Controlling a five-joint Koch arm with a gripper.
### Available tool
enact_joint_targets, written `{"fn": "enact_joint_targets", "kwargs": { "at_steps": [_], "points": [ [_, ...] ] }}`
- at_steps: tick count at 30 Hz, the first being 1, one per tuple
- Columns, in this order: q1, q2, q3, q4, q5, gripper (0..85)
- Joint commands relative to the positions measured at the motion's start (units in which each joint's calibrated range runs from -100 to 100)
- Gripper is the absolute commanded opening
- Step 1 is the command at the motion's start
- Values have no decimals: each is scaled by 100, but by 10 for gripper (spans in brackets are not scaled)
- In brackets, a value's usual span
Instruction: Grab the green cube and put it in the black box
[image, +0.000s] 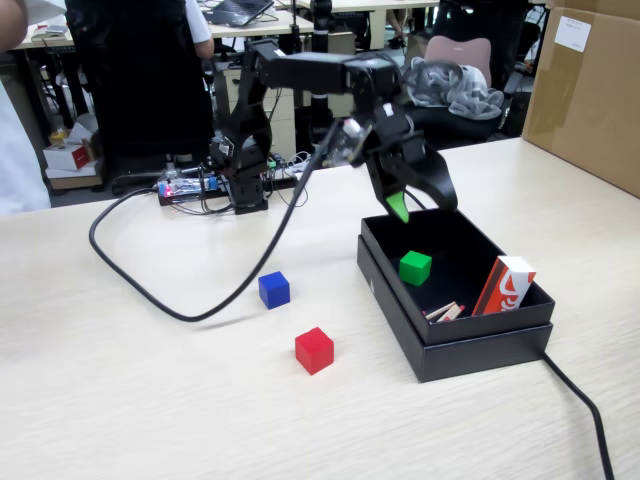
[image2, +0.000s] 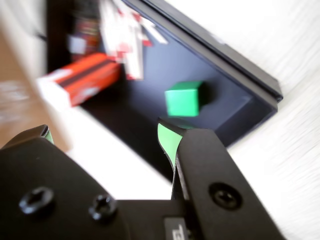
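**Green cube on box floor, pincer spread above it**

Fixed view: the green cube (image: 415, 267) sits on the floor of the black box (image: 385, 278), toward the box's left wall, clear of the walls and touching nothing else. The gripper (image: 424, 206) hangs over the box's far rim, jaws spread wide and holding nothing; one tip is green, the other black. The cube lies below and in front of it, apart.

Also in the box, right end: a red-and-white carton (image: 503, 285) leaning against the wall, and small pale sticks (image: 443, 312) at the near wall.

On the table (image: 150, 400), left of the box: a blue cube (image: 273, 289) and, nearer the camera, a red cube (image: 314, 350), apart from each other. A black cable (image: 190, 312) loops across the table past the blue cube. A brown cardboard box (image: 590, 90) stands at far right.

Wrist view (blurred): only this one shows the gap between the jaws head-on, empty, green pads on the inner faces. The green cube (image2: 184, 98) lies beyond the tips on the dark floor of the box (image2: 235, 107). The carton (image2: 80, 80) is smeared. Neither loose cube on the table appears here.
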Motion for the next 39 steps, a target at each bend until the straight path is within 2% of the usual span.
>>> {"fn": "enact_joint_targets", "kwargs": {
  "at_steps": [1,3,5,9,13,19,26,39],
  "points": [
    [-122,-1607,34,41,-24,431],
    [-234,-2352,-274,41,-34,436],
    [-376,-3167,-845,248,-54,476],
    [-762,-4969,-2459,999,-88,477],
    [-1138,-6506,-4127,1414,-288,479],
    [-1626,-8101,-6430,2123,-391,487],
    [-1719,-8285,-7699,2373,-161,523],
    [-1822,-8285,-9938,4291,-220,523]
  ]
}}
